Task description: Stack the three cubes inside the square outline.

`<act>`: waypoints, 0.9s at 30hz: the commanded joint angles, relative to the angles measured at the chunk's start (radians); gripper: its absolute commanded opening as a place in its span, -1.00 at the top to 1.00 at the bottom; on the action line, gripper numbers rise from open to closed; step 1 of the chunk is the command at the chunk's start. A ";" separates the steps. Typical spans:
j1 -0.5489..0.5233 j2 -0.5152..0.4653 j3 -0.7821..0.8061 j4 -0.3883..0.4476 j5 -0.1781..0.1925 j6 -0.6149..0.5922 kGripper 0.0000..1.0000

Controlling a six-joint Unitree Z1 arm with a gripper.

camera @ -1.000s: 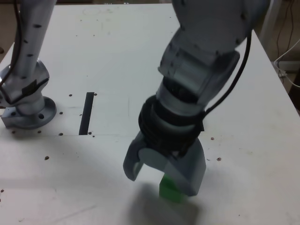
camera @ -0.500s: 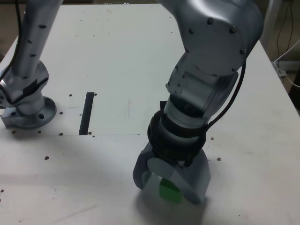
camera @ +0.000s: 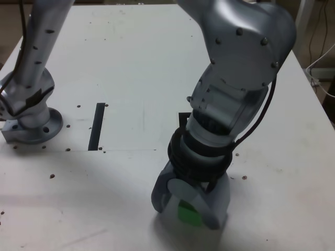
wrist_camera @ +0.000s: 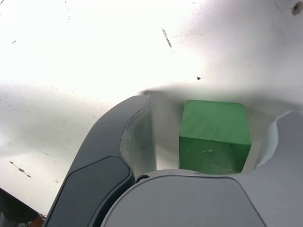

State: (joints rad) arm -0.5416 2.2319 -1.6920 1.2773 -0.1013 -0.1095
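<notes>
The green cube (camera: pixel 188 214) sits on the white table near the front edge, low in the exterior view. My gripper (camera: pixel 187 213) is down over it, one finger on each side. In the wrist view the green cube (wrist_camera: pixel 215 135) lies between the jaws of the gripper (wrist_camera: pixel 215 113). A strip of table shows between the cube and each finger (wrist_camera: pixel 132 137). The jaws stand open. A black corner of the square outline (camera: pixel 182 117) peeks out behind the arm; the rest is hidden. The red and yellow cubes are out of view.
A thin black strip (camera: pixel 97 126) lies on the table at the exterior view's left. The arm's base (camera: pixel 31 123) stands at the far left. Small screw holes dot the white tabletop (camera: pixel 131 63).
The gripper has come down over the green cube until its fingers flank it, and the jaws have narrowed toward the cube. The cube has not moved.
</notes>
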 commanded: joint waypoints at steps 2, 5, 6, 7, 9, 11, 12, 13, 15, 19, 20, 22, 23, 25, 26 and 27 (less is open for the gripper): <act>0.000 0.007 -0.004 0.006 0.000 -0.008 -0.32; -0.002 0.007 -0.009 0.010 0.005 -0.015 -0.14; -0.002 0.007 -0.011 0.012 0.006 -0.016 -0.08; -0.003 0.006 -0.014 0.014 0.007 -0.017 -0.02; -0.003 0.005 -0.021 0.017 0.010 -0.017 0.10; -0.003 0.003 -0.032 0.020 0.012 -0.013 0.23; -0.003 0.003 -0.038 0.021 0.013 -0.011 0.29; -0.003 0.002 -0.042 0.021 0.014 -0.009 0.34; -0.003 0.002 -0.049 0.020 0.015 -0.004 0.41; -0.003 0.002 -0.050 0.019 0.014 -0.002 0.43; -0.003 0.002 -0.049 0.019 0.014 -0.002 0.43; -0.003 0.002 -0.049 0.018 0.014 -0.002 0.43; -0.003 0.003 -0.049 0.018 0.013 -0.002 0.43; -0.003 0.003 -0.049 0.018 0.012 -0.002 0.44; -0.003 0.003 -0.049 0.018 0.012 -0.002 0.44; -0.003 0.002 -0.049 0.019 0.012 -0.002 0.44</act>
State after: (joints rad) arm -0.5428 2.2355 -1.7413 1.2956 -0.0881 -0.1136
